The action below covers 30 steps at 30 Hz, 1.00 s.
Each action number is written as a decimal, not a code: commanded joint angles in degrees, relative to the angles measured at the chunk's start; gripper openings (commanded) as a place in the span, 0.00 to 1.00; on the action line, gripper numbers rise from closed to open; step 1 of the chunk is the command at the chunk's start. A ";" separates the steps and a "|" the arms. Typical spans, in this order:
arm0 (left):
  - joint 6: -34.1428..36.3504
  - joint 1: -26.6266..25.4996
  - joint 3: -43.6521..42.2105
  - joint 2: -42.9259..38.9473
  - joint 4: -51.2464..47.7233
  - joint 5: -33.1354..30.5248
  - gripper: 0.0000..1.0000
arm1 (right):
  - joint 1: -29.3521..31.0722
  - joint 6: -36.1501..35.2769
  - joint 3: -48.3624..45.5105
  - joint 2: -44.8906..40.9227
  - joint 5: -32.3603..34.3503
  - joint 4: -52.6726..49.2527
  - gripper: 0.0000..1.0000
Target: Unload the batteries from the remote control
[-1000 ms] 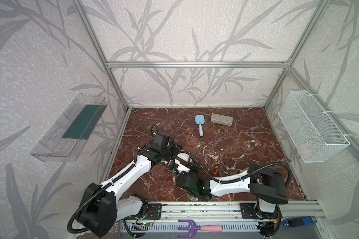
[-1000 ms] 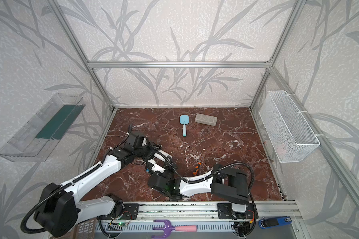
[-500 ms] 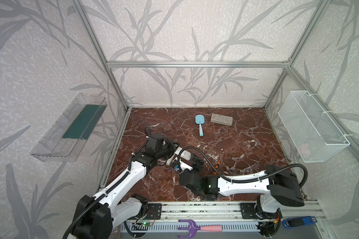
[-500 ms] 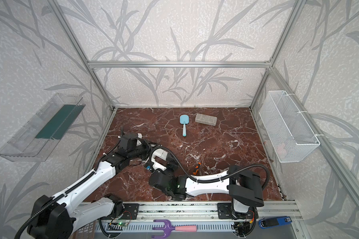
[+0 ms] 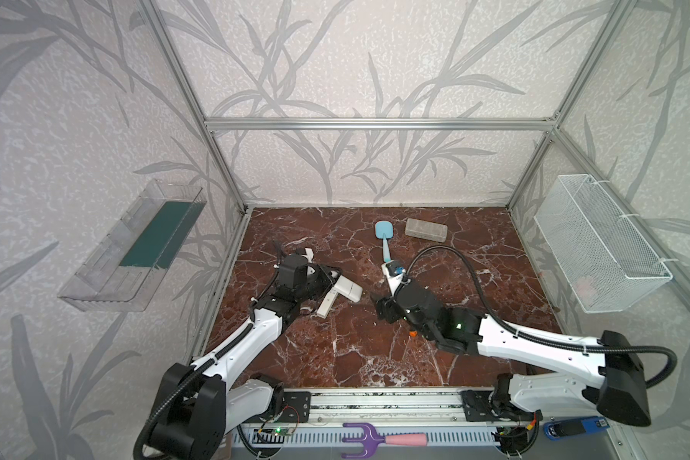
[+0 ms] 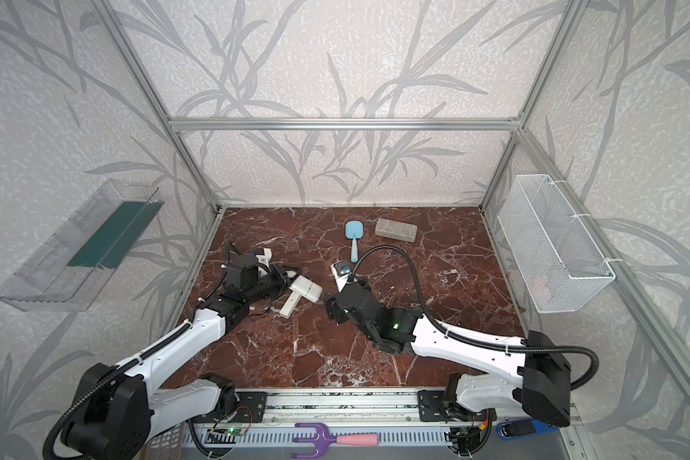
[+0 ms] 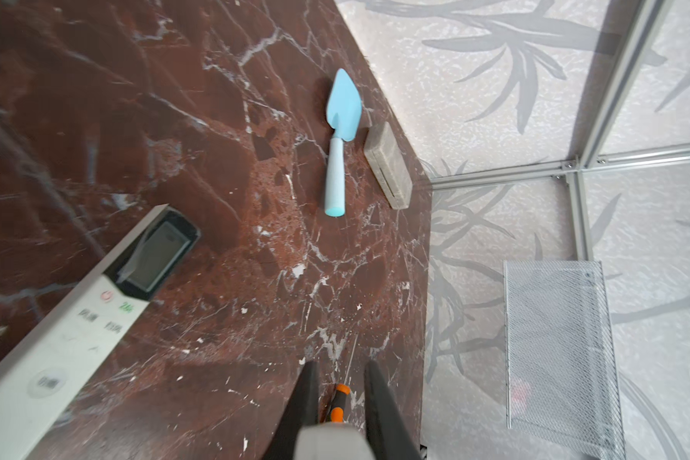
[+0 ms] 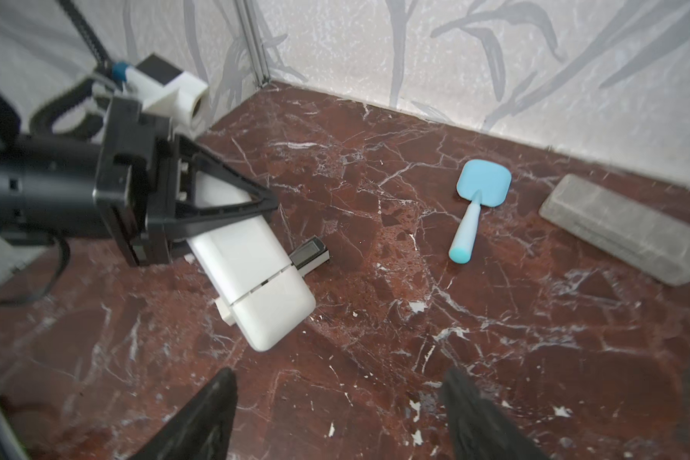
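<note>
My left gripper (image 5: 330,279) (image 8: 269,204) (image 7: 341,367) is shut on one end of a thick white remote control (image 5: 347,289) (image 8: 255,278), held back side up and tilted over the floor. A seam crosses the remote's back near its free end. A second, slimmer remote with a display (image 7: 76,318) (image 5: 326,306) lies on the floor beneath it. My right gripper (image 5: 383,311) (image 8: 339,374) is open and empty, raised over bare floor just right of the held remote's free end. The batteries are not in view.
An orange-and-black screwdriver (image 7: 341,400) lies partly under my right arm. A blue trowel (image 5: 384,235) and a grey case (image 5: 426,230) lie near the back wall. A wire basket (image 5: 598,247) hangs on the right wall, a clear shelf (image 5: 136,247) on the left.
My right gripper has opened and risen, still close to the remote. My left arm has moved the remote slightly toward the back wall.
</note>
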 commanded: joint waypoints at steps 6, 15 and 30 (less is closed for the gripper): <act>-1.70 0.31 -0.74 4.43 23.86 10.23 0.00 | -11.15 23.58 -5.02 -1.22 -25.02 7.35 0.80; -6.24 0.05 0.61 10.64 34.25 16.27 0.00 | -12.89 27.57 -3.29 4.51 -31.60 12.49 0.78; -10.13 -0.72 -0.18 13.72 41.07 16.98 0.00 | -15.14 35.63 -5.48 10.98 -35.98 24.34 0.70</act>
